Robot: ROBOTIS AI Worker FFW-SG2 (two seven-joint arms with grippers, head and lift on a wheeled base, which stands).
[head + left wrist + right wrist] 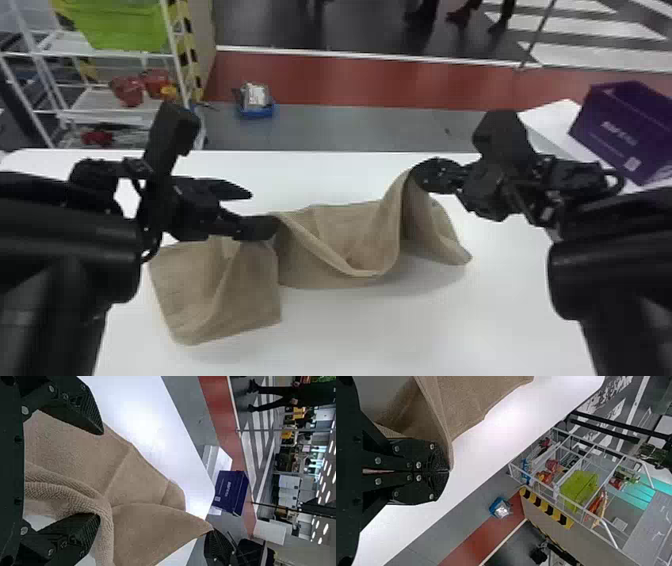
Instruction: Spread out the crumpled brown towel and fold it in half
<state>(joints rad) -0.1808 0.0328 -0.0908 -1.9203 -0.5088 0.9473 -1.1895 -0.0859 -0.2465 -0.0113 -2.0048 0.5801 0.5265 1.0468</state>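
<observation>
Left gripper (261,211): fingers parted, not clenched. The nearer finger (260,228) sits at a raised fold; the farther finger (229,189) stands apart from it. In the left wrist view, cloth shows between the spread fingers. Right gripper (420,176): fingers closed together, pinching a piece of the towel's edge at their tips.

Brown towel (250,295): lies across the middle of the table (350,340), rumpled and uneven. Left part spreads toward the near side, fairly broad, with a soft ridge running through it. Middle part sags in a slack, curved fold. Right part rises in a steep peak to the right gripper, a loose corner draping down on its right side.

Pose: left arm (65,240) enters from the left, its gripper directed rightward above the towel's left half. Right arm (615,260) enters from the right, its gripper directed leftward.

Surroundings: purple box (620,130) at far right; white rack (107,56) with green bin (122,25) at far left; blue tray (257,112) on the floor beyond the table.
</observation>
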